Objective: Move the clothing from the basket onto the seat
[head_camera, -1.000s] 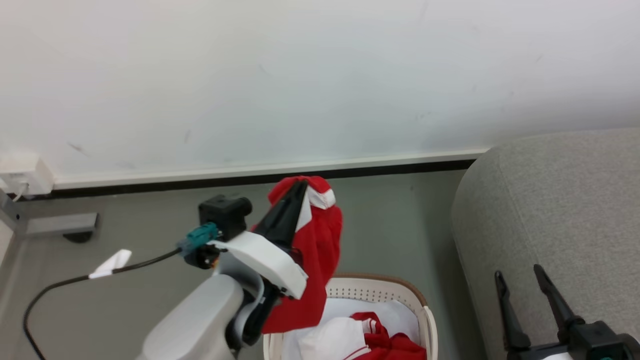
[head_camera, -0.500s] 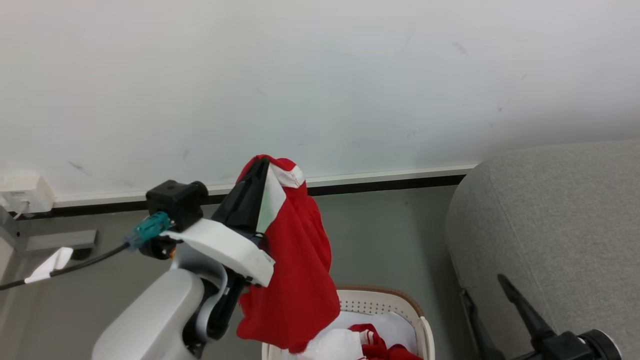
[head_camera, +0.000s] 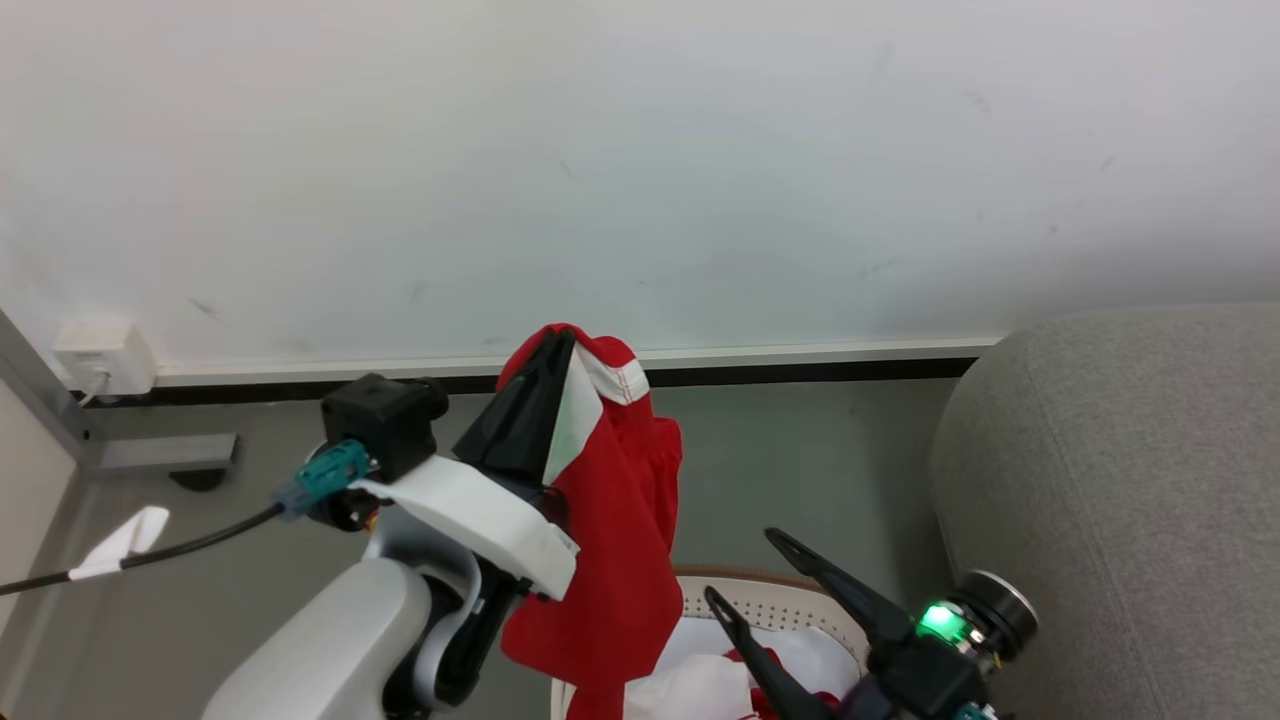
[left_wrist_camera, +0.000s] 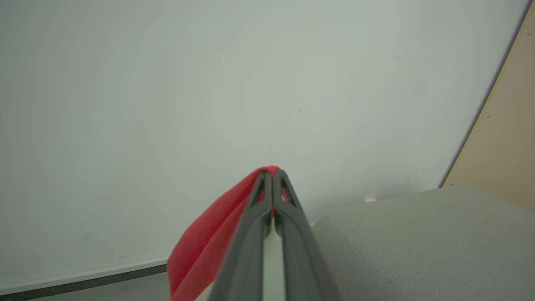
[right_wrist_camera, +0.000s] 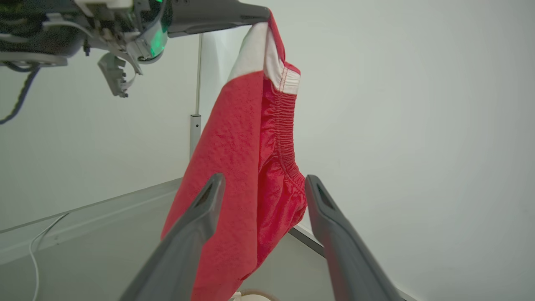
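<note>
The left tool (head_camera: 562, 340) is pinched tight on the clothing (head_camera: 610, 540), thin red shorts with a white band and a crinkly, stretchy waist. The soft cloth hangs limp from the dark pointy tips, up in the air over the basket (head_camera: 790, 608). The basket is cream plastic with little holes and a brown rim. The right tool (head_camera: 740, 563) is spread wide with nothing in it, near the hanging cloth. The big grey seat (head_camera: 1120, 480) has a round corner and sits beside the basket.
</note>
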### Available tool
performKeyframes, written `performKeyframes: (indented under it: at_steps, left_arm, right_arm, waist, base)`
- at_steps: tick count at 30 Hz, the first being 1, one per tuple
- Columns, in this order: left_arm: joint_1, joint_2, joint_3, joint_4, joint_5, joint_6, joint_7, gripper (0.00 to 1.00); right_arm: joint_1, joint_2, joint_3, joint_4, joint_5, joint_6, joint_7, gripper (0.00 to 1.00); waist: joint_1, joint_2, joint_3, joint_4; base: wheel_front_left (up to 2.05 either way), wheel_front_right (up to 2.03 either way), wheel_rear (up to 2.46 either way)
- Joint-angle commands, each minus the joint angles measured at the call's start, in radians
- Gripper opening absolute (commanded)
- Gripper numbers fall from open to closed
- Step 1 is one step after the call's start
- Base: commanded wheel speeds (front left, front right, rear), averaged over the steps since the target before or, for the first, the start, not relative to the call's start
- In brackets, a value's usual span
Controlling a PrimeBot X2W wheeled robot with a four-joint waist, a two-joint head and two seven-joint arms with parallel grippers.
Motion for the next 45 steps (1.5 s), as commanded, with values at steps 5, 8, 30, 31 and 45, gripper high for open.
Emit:
performKeyframes:
  at_steps: [5,8,30,31,45]
  left_arm:
    - [-0.007,-0.012,-0.012,0.001,0.014,-0.004,0.006,0.0]
    - [-0.011,-0.02,-0.02,0.003,0.016,-0.004,0.009,0.0]
    - [-0.027,-0.077,-0.074,0.014,0.011,-0.014,0.015,0.0]
    - [-0.027,-0.077,-0.072,0.017,0.009,-0.014,0.014,0.0]
    - [-0.004,-0.04,-0.05,0.044,0.032,0.022,-0.022,1.0]
  right_arm:
    - [-0.121,0.037,0.072,0.1,-0.006,-0.002,0.001,1.0]
    - [-0.186,0.062,0.102,0.19,-0.02,-0.002,0.001,1.0]
    - [-0.476,0.119,0.391,0.454,0.271,-0.002,0.009,0.0]
    - [-0.482,0.118,0.392,0.451,0.283,-0.002,0.007,0.0]
    - [-0.469,0.119,0.305,0.439,0.288,-0.002,-0.001,0.0]
  waist:
    - [0.0001,-0.0001,-0.001,0.021]
    - [0.0001,-0.0001,-0.001,0.031]
    - [0.0001,-0.0001,0.008,0.074]
    - [0.0001,-0.0001,0.008,0.074]
    - [0.0001,-0.0001,0.009,0.042]
  base:
    - [0.0,0.0,0.0]
    - [0.0,0.0,0.0]
    - [0.0,0.0,0.0]
    - [0.0,0.0,0.0]
    - [0.0,0.0,0.0]
